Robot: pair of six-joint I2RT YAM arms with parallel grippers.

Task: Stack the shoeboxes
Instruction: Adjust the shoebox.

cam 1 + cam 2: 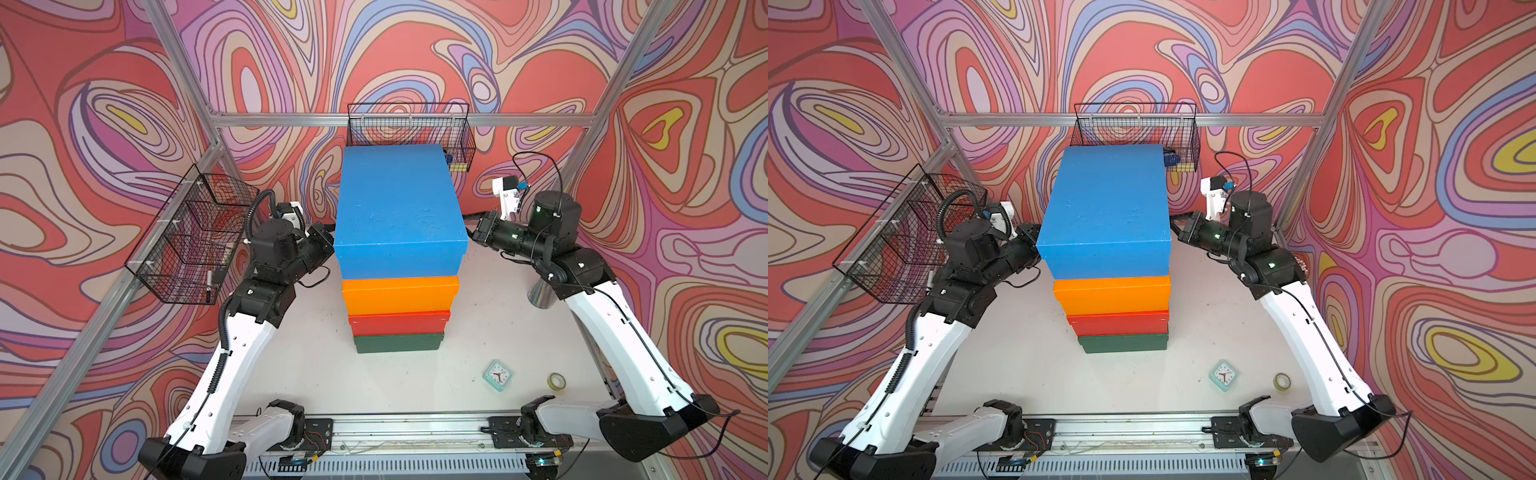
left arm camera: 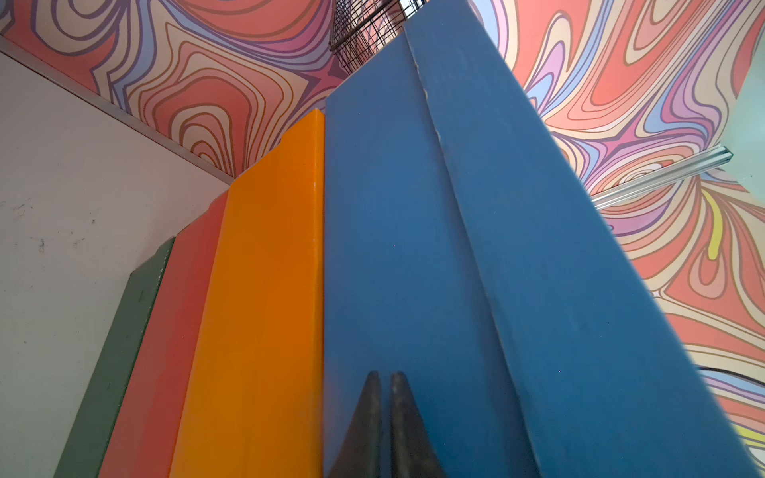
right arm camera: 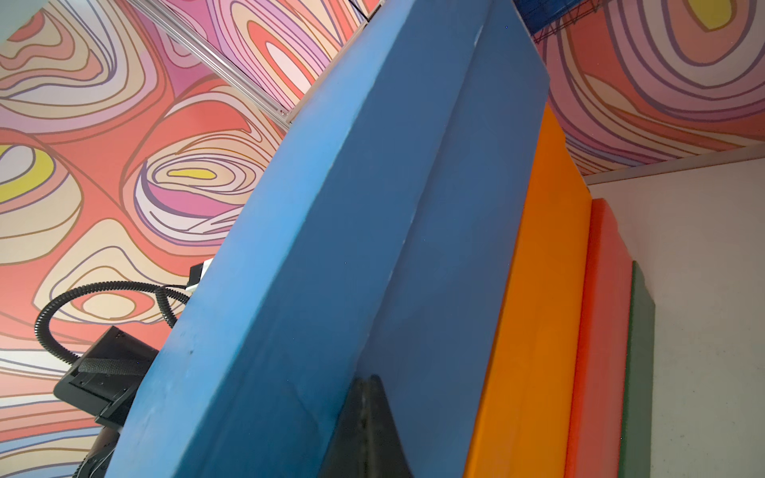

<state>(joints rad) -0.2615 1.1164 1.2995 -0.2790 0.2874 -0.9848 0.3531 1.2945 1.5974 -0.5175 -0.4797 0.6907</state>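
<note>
Four shoeboxes stand in one pile in both top views: green (image 1: pixel 399 343) at the bottom, then red (image 1: pixel 399 324), orange (image 1: pixel 401 296) and blue (image 1: pixel 399 208) on top. My left gripper (image 2: pixel 383 376) is shut with nothing between its fingers. Its tips press against the blue shoebox (image 2: pixel 397 248) side wall, below the lid rim. My right gripper (image 3: pixel 368 378) is also shut and empty, its tips against the opposite wall of the blue shoebox (image 3: pixel 434 269). In the top views the blue lid hides both sets of fingertips.
A mint-green clock (image 1: pixel 497 375) and a tape roll (image 1: pixel 555 381) lie on the table front right. A metal cone (image 1: pixel 540 293) stands by the right arm. Wire baskets hang on the left wall (image 1: pixel 191 237) and the back wall (image 1: pixel 409 124), the latter right behind the pile.
</note>
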